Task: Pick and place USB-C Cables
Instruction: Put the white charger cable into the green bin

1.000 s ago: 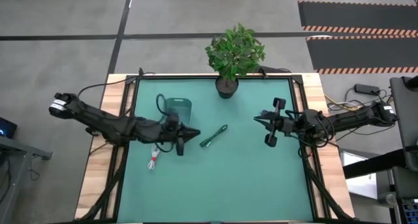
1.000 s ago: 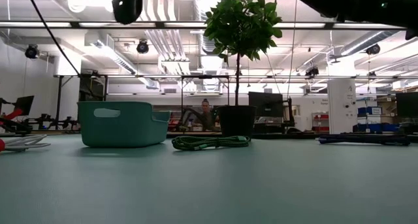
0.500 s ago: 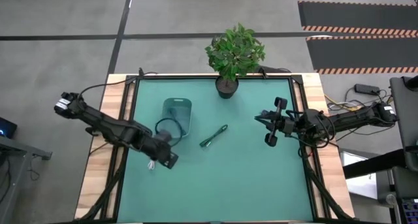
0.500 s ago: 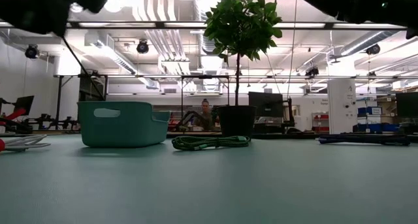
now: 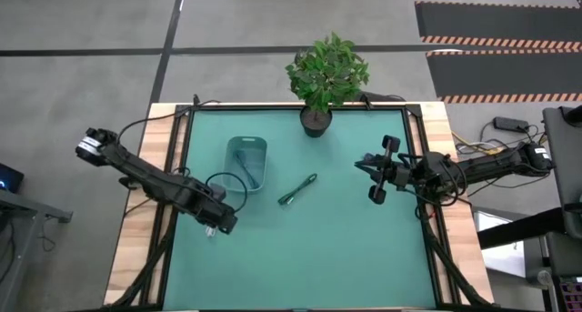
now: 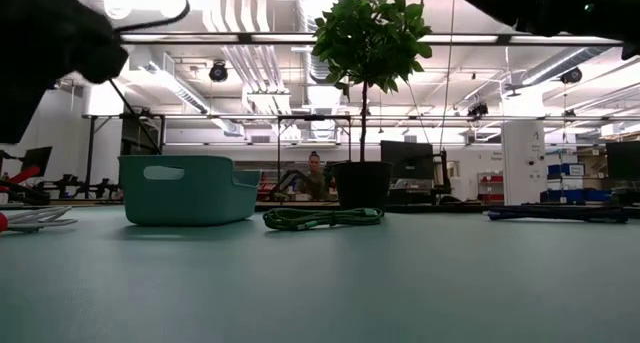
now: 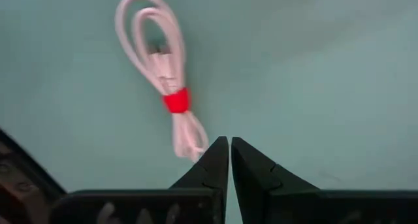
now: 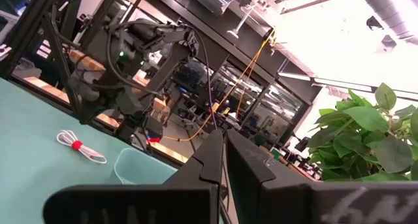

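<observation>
Your left end effector (image 7: 229,160), fingers closed and empty, sits nearest the white cable (image 7: 166,93), which stretches toward 11 o'clock.

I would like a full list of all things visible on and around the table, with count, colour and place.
Bundled white cable with red tie: one, white and red, on the mat just ahead of the left gripper.
Bundled dark green cable: one, dark green, mid-table.
Pale teal plastic bin: one, teal, left of the green cable; thin cables lie inside.
Potted plant: one, green leaves, dark pot, far table edge.
Teal table mat: one.
Person: one, far in the room.
Left gripper: shut, above the white cable.
Right gripper: shut, waiting at the table's right.
</observation>
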